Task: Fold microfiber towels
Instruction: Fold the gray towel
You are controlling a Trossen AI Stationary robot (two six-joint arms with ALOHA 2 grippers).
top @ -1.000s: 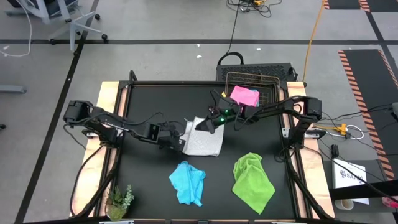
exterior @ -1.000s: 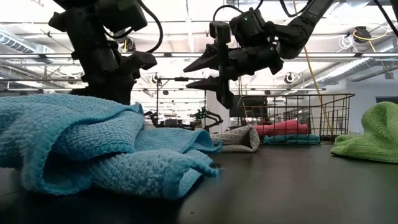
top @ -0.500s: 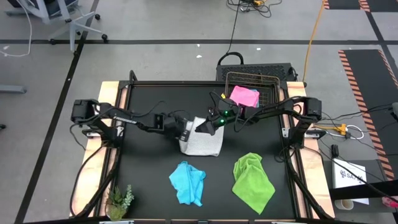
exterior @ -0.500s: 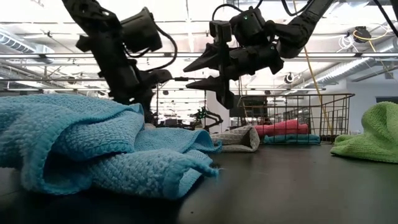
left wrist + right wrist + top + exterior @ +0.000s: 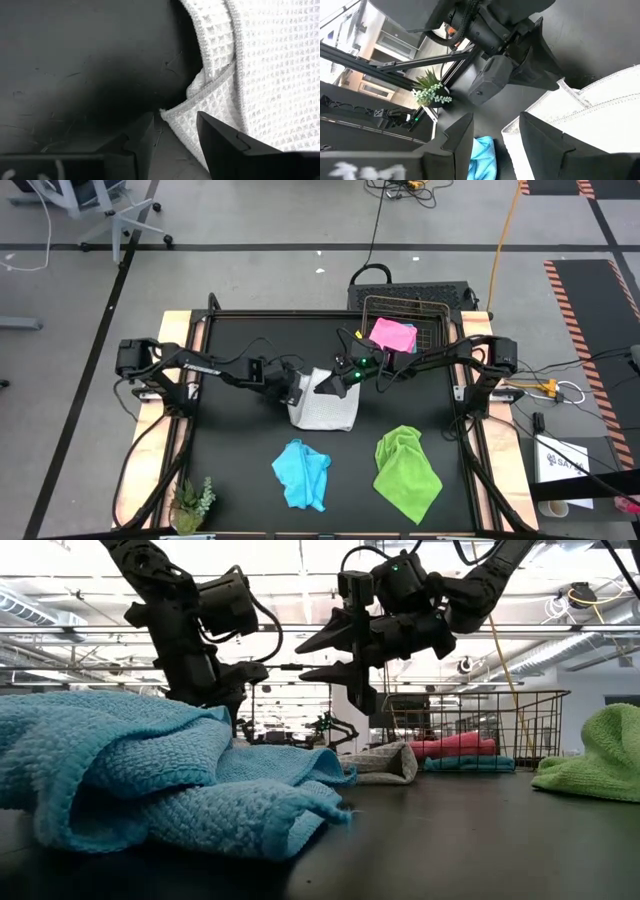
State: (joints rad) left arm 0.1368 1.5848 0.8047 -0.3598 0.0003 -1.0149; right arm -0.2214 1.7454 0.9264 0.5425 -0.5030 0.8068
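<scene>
2 grippers are working the white-grey towel (image 5: 328, 408) lying at table centre: left gripper (image 5: 175, 131) is sitting open at its 9 o'clock edge, right gripper (image 5: 325, 383) is hovering open at 12 o'clock. Soft, light, limp cloth; likely best pinched at a hemmed corner.

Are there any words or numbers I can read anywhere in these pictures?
White box beside the table: dark print, too small to read.
White marks at the right wrist view's bottom corner: too blurred to read.
White print on the left arm: TROSSEN.
</scene>
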